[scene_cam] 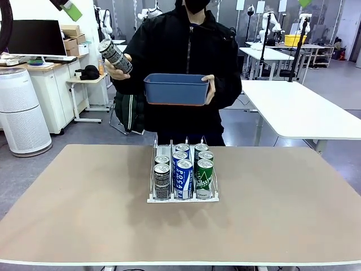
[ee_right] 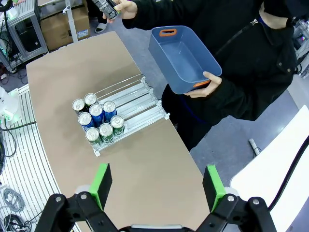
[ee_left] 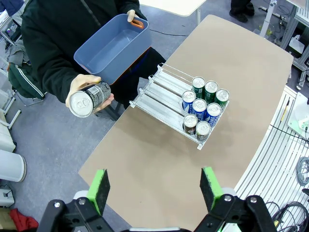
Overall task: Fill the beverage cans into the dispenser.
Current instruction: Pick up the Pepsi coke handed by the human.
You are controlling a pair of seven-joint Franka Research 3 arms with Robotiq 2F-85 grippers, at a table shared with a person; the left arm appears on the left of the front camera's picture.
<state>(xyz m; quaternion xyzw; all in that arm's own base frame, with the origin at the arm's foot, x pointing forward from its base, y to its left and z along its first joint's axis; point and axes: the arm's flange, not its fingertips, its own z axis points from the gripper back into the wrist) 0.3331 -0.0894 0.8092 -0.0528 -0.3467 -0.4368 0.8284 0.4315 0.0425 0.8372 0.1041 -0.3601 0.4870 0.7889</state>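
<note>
Both the left gripper (ee_left: 153, 191) and the right gripper (ee_right: 157, 186) hang spread and empty high above the counter (scene_cam: 67, 214). On it stands the dispenser (scene_cam: 182, 197), already loaded with eight beverage cans (scene_cam: 184, 178) at its front. Beyond it, the person's hand (scene_cam: 115, 70) holds up a dark can (scene_cam: 115, 56), beside an empty blue bin (scene_cam: 176, 89); this one seems the last left.

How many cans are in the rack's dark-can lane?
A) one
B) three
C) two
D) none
C: the dispenser holds two dark cans in that lane, while the blue lane and the green lane hold three each; a third dark can is in the person's hand.
</note>
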